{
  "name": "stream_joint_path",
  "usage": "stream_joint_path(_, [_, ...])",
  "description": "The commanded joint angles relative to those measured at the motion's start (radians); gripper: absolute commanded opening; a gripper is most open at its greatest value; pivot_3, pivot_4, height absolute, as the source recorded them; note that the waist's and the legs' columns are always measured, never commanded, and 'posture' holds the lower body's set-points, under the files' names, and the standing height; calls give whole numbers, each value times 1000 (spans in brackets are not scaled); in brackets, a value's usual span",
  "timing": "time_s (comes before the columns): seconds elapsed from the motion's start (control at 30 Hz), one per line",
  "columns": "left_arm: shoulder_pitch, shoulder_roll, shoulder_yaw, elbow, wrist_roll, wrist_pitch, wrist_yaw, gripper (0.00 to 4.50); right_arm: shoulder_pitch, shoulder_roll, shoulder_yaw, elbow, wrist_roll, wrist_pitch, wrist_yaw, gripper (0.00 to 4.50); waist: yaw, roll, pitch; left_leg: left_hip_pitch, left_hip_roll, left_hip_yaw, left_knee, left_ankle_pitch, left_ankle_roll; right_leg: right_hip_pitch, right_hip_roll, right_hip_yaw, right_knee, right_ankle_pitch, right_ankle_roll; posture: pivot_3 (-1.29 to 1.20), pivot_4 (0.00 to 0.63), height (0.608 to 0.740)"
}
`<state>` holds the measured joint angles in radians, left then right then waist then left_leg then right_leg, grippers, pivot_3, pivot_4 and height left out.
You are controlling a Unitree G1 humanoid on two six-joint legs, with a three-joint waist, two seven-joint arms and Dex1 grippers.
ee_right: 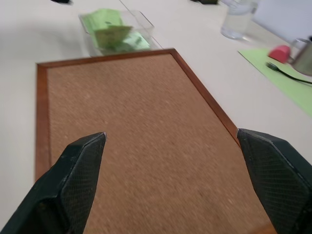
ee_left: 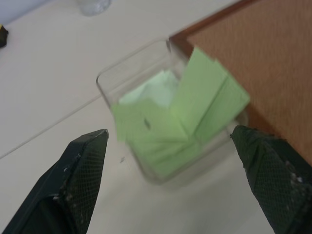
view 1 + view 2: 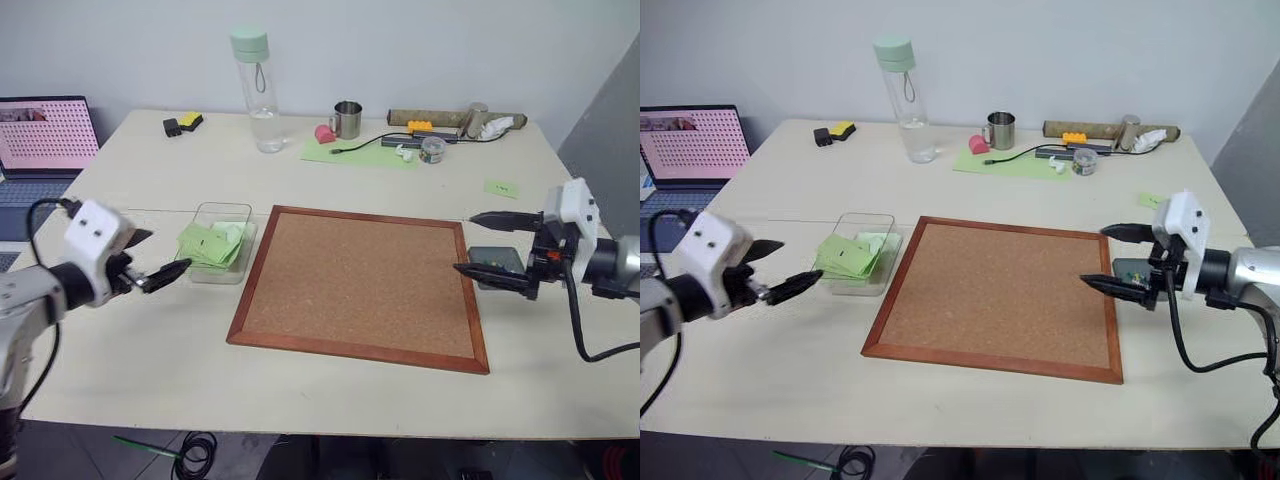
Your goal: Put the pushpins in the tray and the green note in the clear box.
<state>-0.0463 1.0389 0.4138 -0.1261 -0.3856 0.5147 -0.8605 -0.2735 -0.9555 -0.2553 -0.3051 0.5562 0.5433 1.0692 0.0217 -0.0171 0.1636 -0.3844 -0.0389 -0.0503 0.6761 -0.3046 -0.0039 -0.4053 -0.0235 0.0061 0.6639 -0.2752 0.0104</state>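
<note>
Green note (image 3: 207, 243) lying among other green slips in the clear box (image 3: 222, 214), left of the corkboard (image 3: 363, 285); thin, limp, likely to slide, best pinched by an edge; left gripper (image 3: 153, 259) spread empty beside the box; right gripper (image 3: 490, 245) spread empty over the tray (image 3: 497, 259).

The cork board (image 3: 358, 285) sits mid-table. At its nine o'clock, just beside the frame, is the clear box (image 3: 221, 243), with paper notes (image 3: 212, 243) piled inside. At three o'clock, the tray (image 3: 497, 266) lies near the board's edge, and a lone note (image 3: 501, 187) rests at two o'clock. Twelve o'clock, well back: a bottle (image 3: 256, 90), then a cup (image 3: 347, 119) to its right. A laptop (image 3: 42, 140) stands far out at ten o'clock.
</note>
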Motion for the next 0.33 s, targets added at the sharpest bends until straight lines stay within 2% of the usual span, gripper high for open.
stream_joint_path(0.03, [53,68,96,154,51,-136,-104,4314,84,-58,-104,39,-53,-99,50,4500,2,0,0,0,0,0,0,0,0,0,0,0,0,0,0,0,150,740])
stream_joint_path(0.17, [77,77,132,243,47,-199,-159,4314,190,-114,-169,128,-108,-181,115,4500,4,0,0,0,0,0,0,0,0,1,-1,-1,-1,0,0,0,150,740])
stream_joint_path(0.33, [64,55,121,303,55,-249,-167,4314,198,-122,-170,176,-124,-229,123,4500,0,1,0,0,0,0,0,0,1,1,-1,-1,1,0,0,0,150,740])
